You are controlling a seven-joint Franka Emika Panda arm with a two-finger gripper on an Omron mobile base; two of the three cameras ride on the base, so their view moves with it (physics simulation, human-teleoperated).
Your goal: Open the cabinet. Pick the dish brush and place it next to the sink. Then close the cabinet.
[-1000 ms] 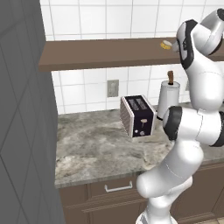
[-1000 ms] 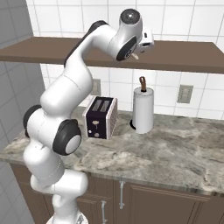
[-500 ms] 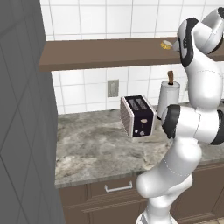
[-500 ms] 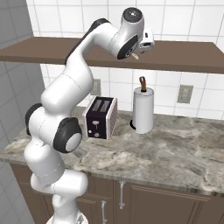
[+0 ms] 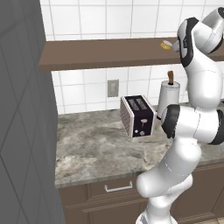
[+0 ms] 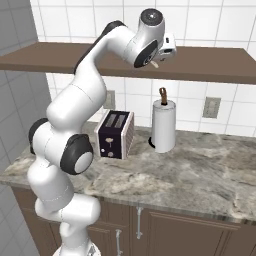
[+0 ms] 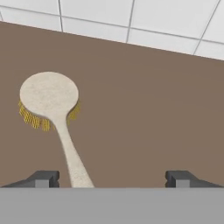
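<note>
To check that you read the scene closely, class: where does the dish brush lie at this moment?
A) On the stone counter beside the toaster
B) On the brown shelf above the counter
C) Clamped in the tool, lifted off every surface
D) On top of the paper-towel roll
B: the dish brush lies flat on the brown shelf, with the open tool above it and its fingers apart on either side of the handle.

The white arm rises from the base, bends at a dark elbow and reaches high. Its wrist turns the gripper [image 7: 112, 177] downward. The two dark fingertips [image 7: 43, 178] stand wide apart.
</note>
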